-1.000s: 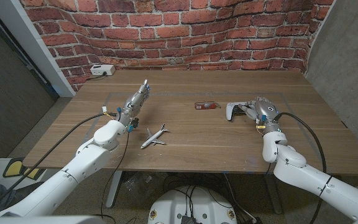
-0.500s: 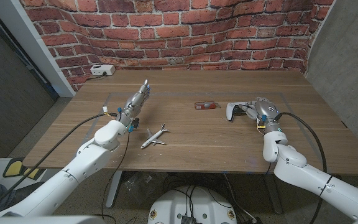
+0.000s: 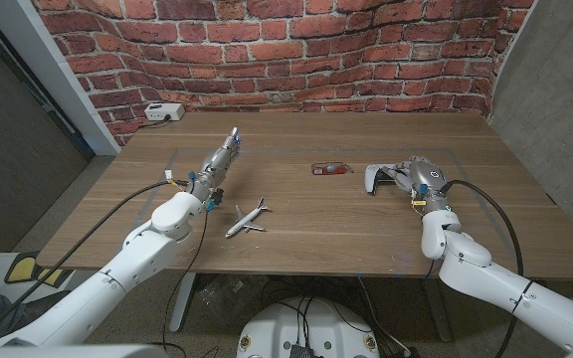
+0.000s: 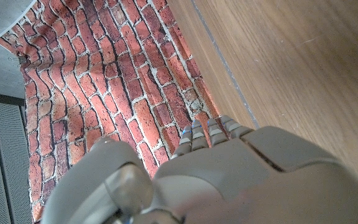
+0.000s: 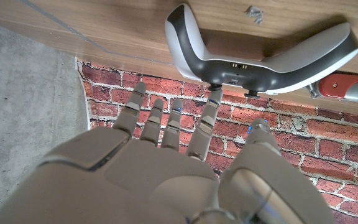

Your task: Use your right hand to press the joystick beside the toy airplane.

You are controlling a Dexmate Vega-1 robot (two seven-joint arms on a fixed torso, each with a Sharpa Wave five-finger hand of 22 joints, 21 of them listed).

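Right hand (image 5: 166, 168) is seen with fingers spread and nothing grasped, one fingertip (image 5: 213, 99) at a thumbstick of the white game controller (image 5: 260, 53). On the bench (image 3: 306, 224), the controller lies well apart from the toy airplane (image 3: 247, 218). Light, rigid, slippery plastic is judged likely to slide; a straight downward press on the stick cap is advised.

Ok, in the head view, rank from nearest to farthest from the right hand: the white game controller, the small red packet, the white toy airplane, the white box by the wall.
From the right hand:
1. White game controller, right at its fingertips.
2. Small red packet, at table centre.
3. White toy airplane, toward the left arm.
4. White box, at the far left corner by the brick wall.
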